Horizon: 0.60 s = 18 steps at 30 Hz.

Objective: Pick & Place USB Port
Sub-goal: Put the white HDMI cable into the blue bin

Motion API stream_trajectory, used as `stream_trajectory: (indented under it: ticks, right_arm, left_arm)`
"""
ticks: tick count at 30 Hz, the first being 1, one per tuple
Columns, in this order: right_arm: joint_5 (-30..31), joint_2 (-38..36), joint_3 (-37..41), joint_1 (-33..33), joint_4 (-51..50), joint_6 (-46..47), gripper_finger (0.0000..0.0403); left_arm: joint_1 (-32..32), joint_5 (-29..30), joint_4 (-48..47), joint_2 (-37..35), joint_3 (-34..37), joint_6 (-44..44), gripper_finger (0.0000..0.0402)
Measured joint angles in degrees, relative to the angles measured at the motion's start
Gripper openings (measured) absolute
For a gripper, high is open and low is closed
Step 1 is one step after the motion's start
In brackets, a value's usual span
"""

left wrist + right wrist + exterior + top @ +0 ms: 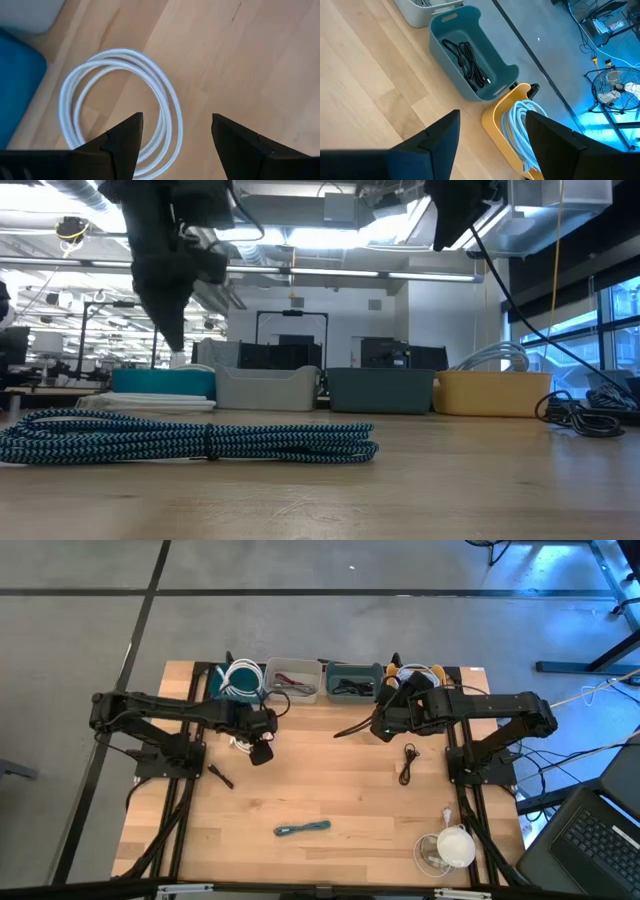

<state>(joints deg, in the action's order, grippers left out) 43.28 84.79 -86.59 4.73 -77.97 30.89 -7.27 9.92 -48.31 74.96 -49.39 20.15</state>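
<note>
A white cable coil point(120, 107) lies flat on the wood table just in front of the blue bin point(15, 85). My left gripper point(175, 120) hangs open above the coil's near side, pointing steeply down, and touches nothing; in the high view it point(262, 751) is left of the table's middle. My right gripper point(380, 730) waits open and high near the far bins, with nothing between its fingers point(492, 117). A teal braided cable bundle point(302, 828) lies on the table toward the near edge, and a black cable point(407, 764) lies at the right.
Four bins line the far edge: the blue bin point(238, 680) with a white cable, a white bin point(293, 678), a grey-blue bin point(470, 55) with black cables, and a yellow bin point(520, 130) with a pale blue cable. A white bundle point(455, 846) sits near right.
</note>
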Motion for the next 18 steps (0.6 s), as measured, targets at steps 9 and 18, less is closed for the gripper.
stream_trajectory:
  ticks: [9, 18]
  right_arm:
    - [-0.02, 0.00, 0.00, 0.00, 0.17, -0.02, 0.0229]
    - [-0.02, 0.00, 0.00, 0.00, 0.17, 0.02, 0.0229]
  left_arm:
    - [-1.65, 1.74, 4.55, 3.76, 4.90, 0.65, 0.0226]
    - [-5.58, -0.45, 8.30, 10.08, 7.79, -1.49, 0.0225]
